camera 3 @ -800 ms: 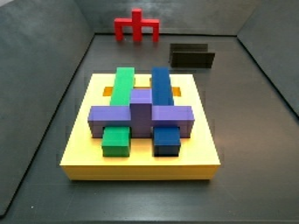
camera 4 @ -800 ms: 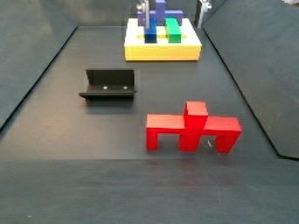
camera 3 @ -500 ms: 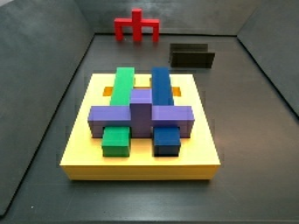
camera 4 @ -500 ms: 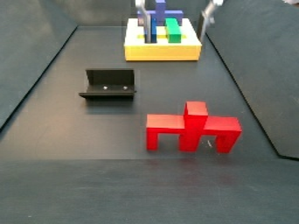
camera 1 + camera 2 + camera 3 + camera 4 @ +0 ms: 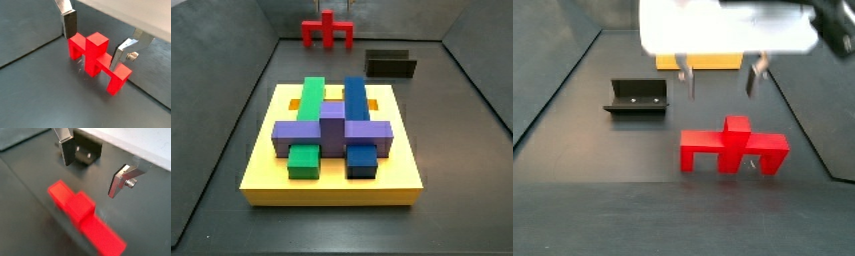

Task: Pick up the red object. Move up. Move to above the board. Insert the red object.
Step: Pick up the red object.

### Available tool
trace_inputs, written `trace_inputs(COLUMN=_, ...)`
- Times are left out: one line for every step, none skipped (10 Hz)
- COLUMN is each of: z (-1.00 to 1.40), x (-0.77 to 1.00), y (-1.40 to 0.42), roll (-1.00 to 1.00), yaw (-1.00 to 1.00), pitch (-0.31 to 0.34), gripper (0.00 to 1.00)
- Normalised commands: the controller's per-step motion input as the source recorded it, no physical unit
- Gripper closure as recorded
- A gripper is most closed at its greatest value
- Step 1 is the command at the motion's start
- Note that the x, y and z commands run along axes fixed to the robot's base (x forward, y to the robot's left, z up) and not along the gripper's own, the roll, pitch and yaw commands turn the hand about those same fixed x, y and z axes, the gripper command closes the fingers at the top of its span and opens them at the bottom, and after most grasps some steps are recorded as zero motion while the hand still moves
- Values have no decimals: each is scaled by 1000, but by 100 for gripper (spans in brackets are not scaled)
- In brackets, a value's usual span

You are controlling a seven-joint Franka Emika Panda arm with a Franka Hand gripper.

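End effector (image 5: 718,80) hangs above the red object (image 5: 732,148), upper centre of a side view, fingers spread apart and empty. Not touching the piece. In the opposite side view only thin finger tips show at the top edge, too small to read.

Red object stands on the dark table (image 5: 593,150), lower right of centre in that side view; far end, top centre, in the facing side view (image 5: 327,32). Upright: bar horizontal, two legs down on the table, post rising from the middle.

Key relation: the piece lies below the end effector and nearer the side view's camera, slightly toward the right of the frame. Bar's long axis runs left-right in the side view. In a wrist view the two fingers (image 5: 69,22) sit on either side of the post, so the jaw gap appears to span the post along the bar's long axis. Judgement: a level move toward that camera is still needed before the descent to the post.

Red object (image 5: 97,56): glossy bright red, hard-looking, square edges, flat faces; probably rigid plastic, good for a flat pinch. Fingers: flat silver plates with dark pads, a screw head on one.

Board (image 5: 331,175) lies well apart from the piece, a flat yellow slab carrying green, blue and purple blocks. Fixture (image 5: 637,96) stands on the table left of the end effector, matte dark.

Pick-up not yet made.
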Motion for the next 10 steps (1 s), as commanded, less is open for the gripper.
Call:
trace_inputs(z=-411, x=-426, y=634, roll=4, yaw=-300, pitch=-61, gripper=0)
trace_inputs(z=-83, x=-480, y=443, roll=0, yaw=-306, pitch=0, gripper=0)
trace_inputs(z=0, x=-351, y=417, roll=0, yaw=-240, pitch=0, gripper=0)
trace_inputs(z=-183, x=60, y=326, roll=0, yaw=0, pitch=0, gripper=0)
trace_inputs(z=-120, x=246, y=-143, roll=0, yaw=0, pitch=43, gripper=0)
trace_inputs(z=-106, x=129, y=-100, roll=-13, yaw=0, pitch=37, gripper=0)
trace_inputs(z=-171, x=23, y=-31, roll=-11, yaw=0, pitch=0, gripper=0)
trace_inputs(z=-234, x=0, y=0, roll=-34, yaw=0, pitch=0, gripper=0)
trace_inputs(z=-300, x=0, y=77, roll=-21, yaw=9, pitch=0, gripper=0)
trace_inputs(z=-234, x=200, y=0, roll=0, yaw=306, pitch=0, gripper=0)
